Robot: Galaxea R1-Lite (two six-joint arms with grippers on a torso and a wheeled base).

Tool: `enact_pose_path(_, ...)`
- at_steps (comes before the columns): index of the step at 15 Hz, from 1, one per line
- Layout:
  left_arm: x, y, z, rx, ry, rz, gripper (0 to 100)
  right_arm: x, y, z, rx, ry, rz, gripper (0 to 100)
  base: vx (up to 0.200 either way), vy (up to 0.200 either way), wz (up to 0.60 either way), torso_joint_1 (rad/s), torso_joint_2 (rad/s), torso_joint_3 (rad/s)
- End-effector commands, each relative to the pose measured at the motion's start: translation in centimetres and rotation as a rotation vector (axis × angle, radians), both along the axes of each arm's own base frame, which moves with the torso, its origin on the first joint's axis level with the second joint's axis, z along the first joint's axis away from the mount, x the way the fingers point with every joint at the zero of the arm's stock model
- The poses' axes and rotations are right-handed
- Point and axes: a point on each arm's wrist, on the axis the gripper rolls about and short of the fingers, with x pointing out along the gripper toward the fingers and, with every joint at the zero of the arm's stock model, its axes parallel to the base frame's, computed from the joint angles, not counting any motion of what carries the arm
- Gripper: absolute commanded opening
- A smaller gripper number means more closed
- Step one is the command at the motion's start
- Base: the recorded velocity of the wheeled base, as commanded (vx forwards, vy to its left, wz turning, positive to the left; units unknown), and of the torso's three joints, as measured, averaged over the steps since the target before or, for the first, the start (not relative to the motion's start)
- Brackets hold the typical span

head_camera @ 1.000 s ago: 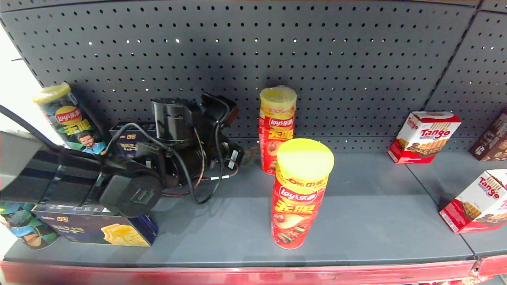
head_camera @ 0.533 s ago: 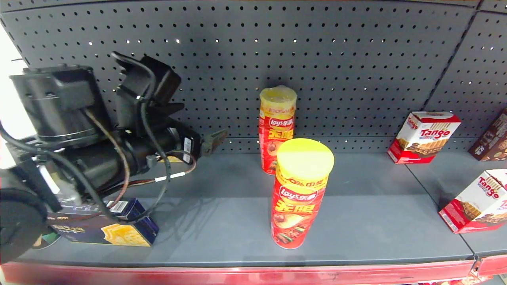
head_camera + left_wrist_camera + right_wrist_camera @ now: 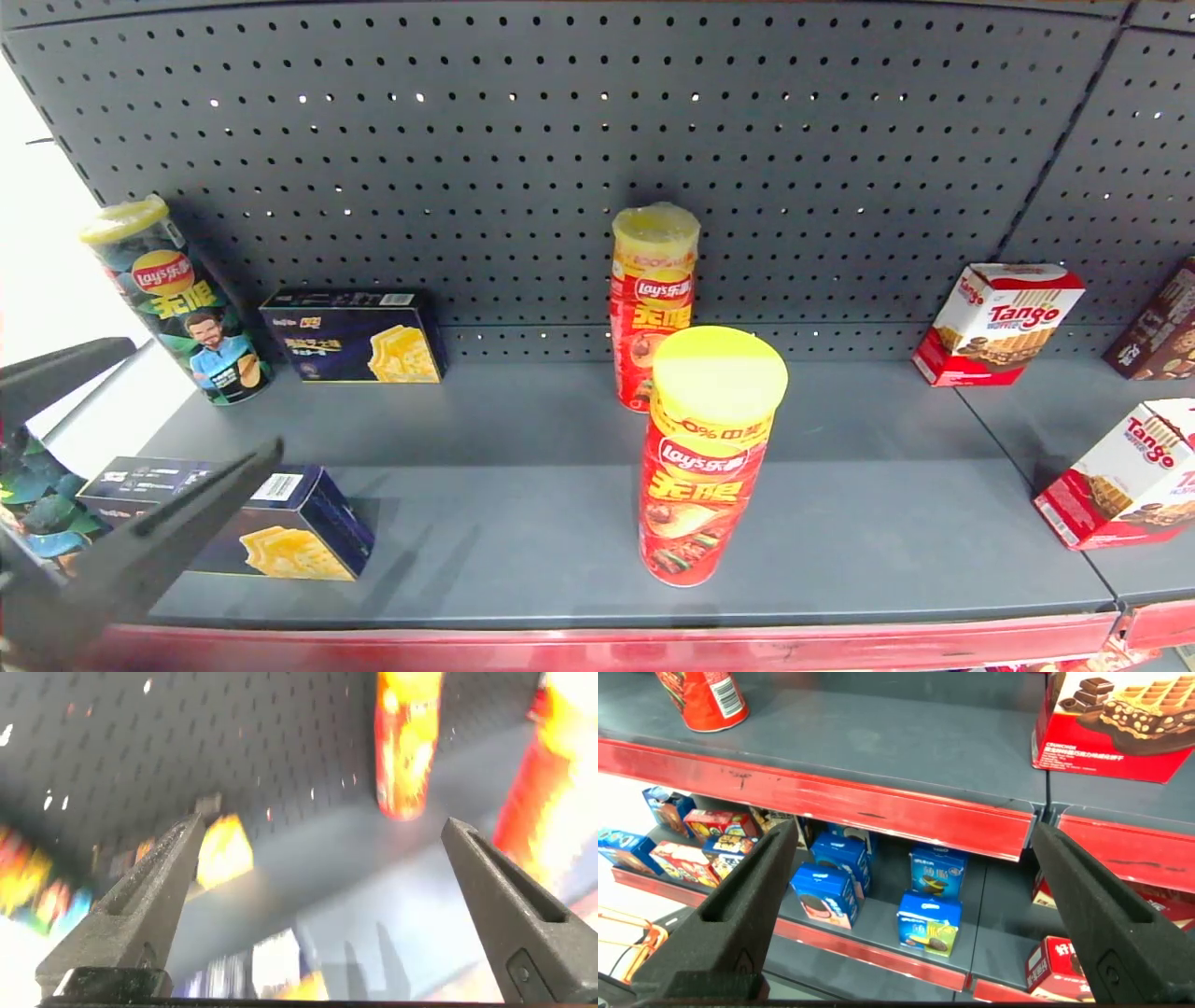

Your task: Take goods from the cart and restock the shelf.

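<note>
Your left arm drew back off the left end of the shelf (image 3: 523, 523) within the last second, uncovering the rear blue box (image 3: 355, 334) and the dark can (image 3: 173, 299) that stood against the pegboard (image 3: 560, 140); nothing on the shelf shifted. You had the left claw (image 3: 203, 397) at the shelf's near left corner, fingers spread wide with nothing between them. The right claw (image 3: 915, 831) was likewise wide open and empty, held out in front of the red shelf lip (image 3: 878, 807), with blue packets (image 3: 827, 891) on the level below. Two red cans stood upright mid-shelf: the front can (image 3: 709, 457) near the edge, the rear can (image 3: 653, 299) at the back. The front blue box (image 3: 271, 527) lay flat close by the left claw, toward the robot's right, its long axis along the shelf's front edge; I could not tell whether they touched. I judge that the next move was a trip back to the cart, and that your left arm was the nearer one for this end of the shelf.
</note>
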Motion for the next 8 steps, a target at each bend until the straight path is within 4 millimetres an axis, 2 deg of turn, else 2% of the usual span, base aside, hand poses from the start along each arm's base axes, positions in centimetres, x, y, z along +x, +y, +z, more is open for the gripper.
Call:
enact_pose_path(1,-6.5,3.7,-7.6,-0.033,-0.006,0.123,100,0.0,0.0,0.0,-0.001,0.002,0.001,100,0.0,0.0,0.0,0.0,0.0,0.0)
enact_pose_path(3,-8.0,3.8,-10.7,-0.024,-0.028,0.103,100,0.0,0.0,0.0,-0.001,0.0,0.001,100,0.0,0.0,0.0,0.0,0.0,0.0)
enact_pose_path(8,-9.9,3.5,-13.9,0.001,0.011,0.244,100,0.0,0.0,0.0,-0.001,0.0,0.001,100,0.0,0.0,0.0,0.0,0.0,0.0)
